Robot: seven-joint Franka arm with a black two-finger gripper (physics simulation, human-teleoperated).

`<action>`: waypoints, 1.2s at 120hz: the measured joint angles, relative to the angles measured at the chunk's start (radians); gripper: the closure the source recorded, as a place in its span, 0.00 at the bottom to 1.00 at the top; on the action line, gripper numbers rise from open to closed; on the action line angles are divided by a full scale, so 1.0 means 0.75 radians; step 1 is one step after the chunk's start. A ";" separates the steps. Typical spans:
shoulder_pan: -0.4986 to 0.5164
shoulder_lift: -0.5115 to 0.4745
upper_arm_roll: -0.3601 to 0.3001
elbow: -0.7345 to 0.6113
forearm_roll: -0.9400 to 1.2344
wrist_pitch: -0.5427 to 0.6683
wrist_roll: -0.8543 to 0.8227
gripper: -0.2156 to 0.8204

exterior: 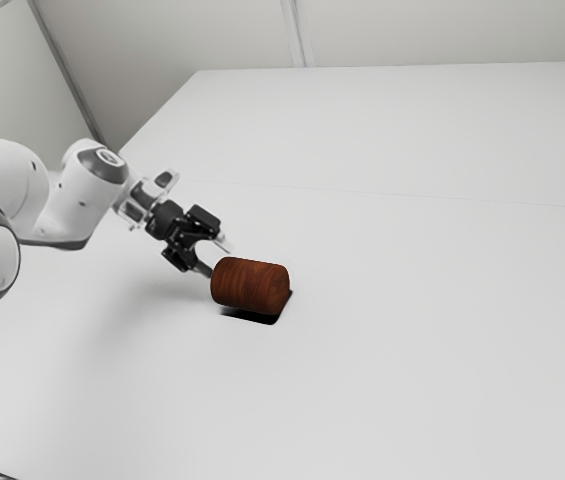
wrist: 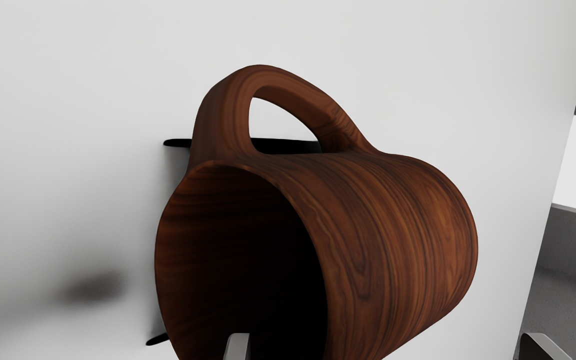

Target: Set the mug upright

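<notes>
A brown wood-grain mug point(exterior: 250, 285) lies on its side on the white table, its closed end toward the exterior view's right. The gripper point(exterior: 216, 257) is at the mug's mouth end, slanting down toward it, fingers apart. In the wrist view the mug point(wrist: 388, 235) has its open mouth facing the hand and its handle out to one side, close to the table. The open gripper point(wrist: 390, 346) has one fingertip point(wrist: 238, 347) over the dark mouth and the other outside the mug's wall. Whether the first fingertip reaches inside, I cannot tell.
The white table point(exterior: 392, 370) extends around the mug, and a large white panel point(exterior: 382, 130) stands beyond it. In the wrist view the table's edge runs past the mug's closed end, with a grey floor point(wrist: 573, 270) beyond.
</notes>
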 joint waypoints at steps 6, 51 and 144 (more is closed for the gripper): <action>-0.001 -0.001 -0.001 -0.018 -0.014 0.002 0.006 0.23; -0.009 -0.008 -0.052 -0.033 -0.066 -0.010 0.033 0.23; -0.062 -0.066 -0.121 -0.020 -0.055 0.002 -0.014 0.90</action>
